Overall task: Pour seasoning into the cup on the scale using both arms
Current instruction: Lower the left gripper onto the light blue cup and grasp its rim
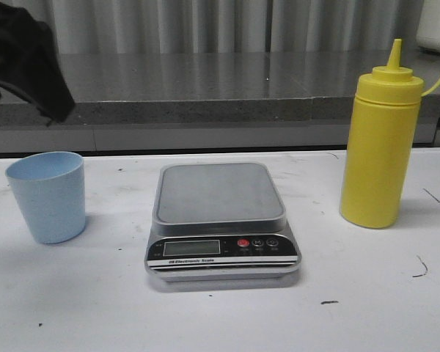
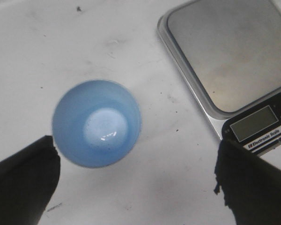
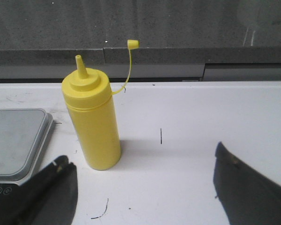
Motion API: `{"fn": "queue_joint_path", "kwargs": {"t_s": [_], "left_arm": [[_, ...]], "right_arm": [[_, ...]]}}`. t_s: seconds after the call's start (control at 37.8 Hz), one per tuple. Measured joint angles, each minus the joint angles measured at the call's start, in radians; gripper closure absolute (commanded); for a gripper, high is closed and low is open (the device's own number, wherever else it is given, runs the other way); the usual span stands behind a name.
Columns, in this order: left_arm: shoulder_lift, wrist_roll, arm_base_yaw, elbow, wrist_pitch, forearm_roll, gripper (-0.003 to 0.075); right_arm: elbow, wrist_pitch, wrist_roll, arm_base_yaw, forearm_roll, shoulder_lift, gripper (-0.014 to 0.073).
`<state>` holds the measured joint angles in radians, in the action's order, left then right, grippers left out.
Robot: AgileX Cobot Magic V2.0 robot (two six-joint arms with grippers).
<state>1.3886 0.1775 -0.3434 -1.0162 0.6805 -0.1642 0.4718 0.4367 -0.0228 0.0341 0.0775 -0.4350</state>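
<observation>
We hold the left claw [image 2: 136,187] wide open, empty, above the cup [image 1: 47,195] near the bench's left edge. The right claw [image 3: 145,187], also wide open and empty, faces the seasoning [image 3: 91,123] for the pour. The scale [image 1: 221,220] waits bare between them.

Blue cup [image 1: 47,196], scale [image 1: 221,220], yellow seasoning [image 1: 379,143] upright, apart.

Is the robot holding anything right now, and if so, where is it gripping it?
Nothing is held. The left end effector is open above the cup, and the right end effector is open near the seasoning; both stand untouched on the table.
</observation>
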Motion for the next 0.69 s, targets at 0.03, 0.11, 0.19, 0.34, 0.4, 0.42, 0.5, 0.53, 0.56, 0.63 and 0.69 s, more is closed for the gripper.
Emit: {"fn": "queue_joint_path", "kwargs": {"t_s": [0.03, 0.11, 0.19, 0.34, 0.4, 0.42, 0.5, 0.53, 0.56, 0.63, 0.69], "left_arm": [[0.03, 0.0, -0.004, -0.016, 0.015, 0.003, 0.0084], [0.105, 0.0, -0.016, -0.068, 0.041, 0.015, 0.0084], [0.16, 0.0, -0.026, -0.104, 0.05, 0.037, 0.0097], [0.253, 0.0, -0.038, -0.157, 0.051, 0.091, 0.014], [0.282, 0.0, -0.038, -0.166, 0.051, 0.098, 0.015], [0.295, 0.0, -0.038, -0.173, 0.051, 0.101, 0.0157], [0.333, 0.0, -0.038, -0.185, 0.052, 0.106, 0.0168], [0.348, 0.0, -0.038, -0.188, 0.052, 0.108, 0.0174], [0.359, 0.0, -0.038, -0.19, 0.052, 0.109, 0.0184], [0.39, 0.0, -0.038, -0.201, 0.064, 0.113, 0.023], [0.405, 0.0, -0.04, -0.213, 0.081, 0.121, 0.0272]], "right_arm": [[0.0, 0.0, 0.0, 0.0, 0.0, 0.0, -0.0019], [0.0, 0.0, 0.0, 0.0, 0.0, 0.0, -0.0019], [0.0, 0.0, 0.0, 0.0, 0.0, 0.0, -0.0019], [0.0, 0.0, 0.0, 0.0, 0.0, 0.0, -0.0019], [0.0, 0.0, 0.0, 0.0, 0.0, 0.0, -0.0019], [0.0, 0.0, 0.0, 0.0, 0.0, 0.0, -0.0019], [0.0, 0.0, 0.0, 0.0, 0.0, 0.0, -0.0019], [0.0, 0.0, 0.0, 0.0, 0.0, 0.0, -0.0019], [0.0, 0.0, 0.0, 0.0, 0.0, 0.0, -0.0019], [0.0, 0.0, 0.0, 0.0, 0.0, 0.0, -0.0019], [0.0, 0.0, 0.0, 0.0, 0.0, 0.0, -0.0019]]}}
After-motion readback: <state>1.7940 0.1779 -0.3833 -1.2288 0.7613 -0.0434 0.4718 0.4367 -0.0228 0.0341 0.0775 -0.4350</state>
